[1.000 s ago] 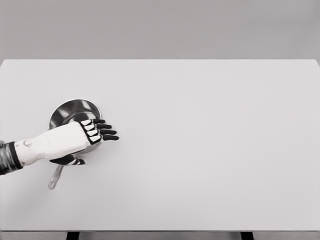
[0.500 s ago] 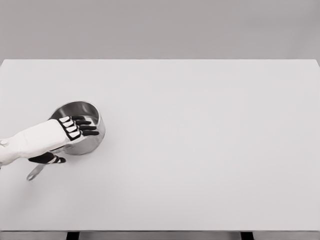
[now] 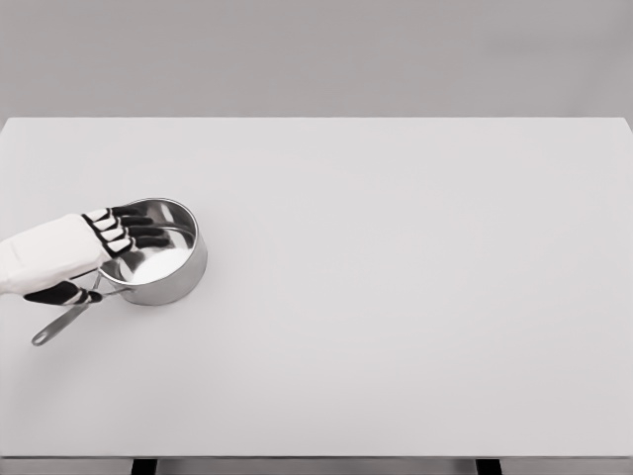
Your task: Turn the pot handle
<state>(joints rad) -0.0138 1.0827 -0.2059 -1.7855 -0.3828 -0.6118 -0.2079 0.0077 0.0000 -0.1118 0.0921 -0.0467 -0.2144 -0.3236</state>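
One hand (image 3: pixel 69 259) in view, the left, coming in from the left edge: white shell, black fingers (image 3: pixel 138 223) stretched out flat over the pot's near rim, thumb tucked under by the handle (image 3: pixel 61 323). Can't tell if it's actually pinching the handle. Pot (image 3: pixel 158 259) sits at the table's (image 3: pixel 415 297) left side, shiny round steel, empty, with a thin handle angled toward the lower left. Table's plain matte white.

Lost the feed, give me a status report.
Left robot hand open over pot rim, thumb by handle. Right arm out of view. Nothing else on the table.
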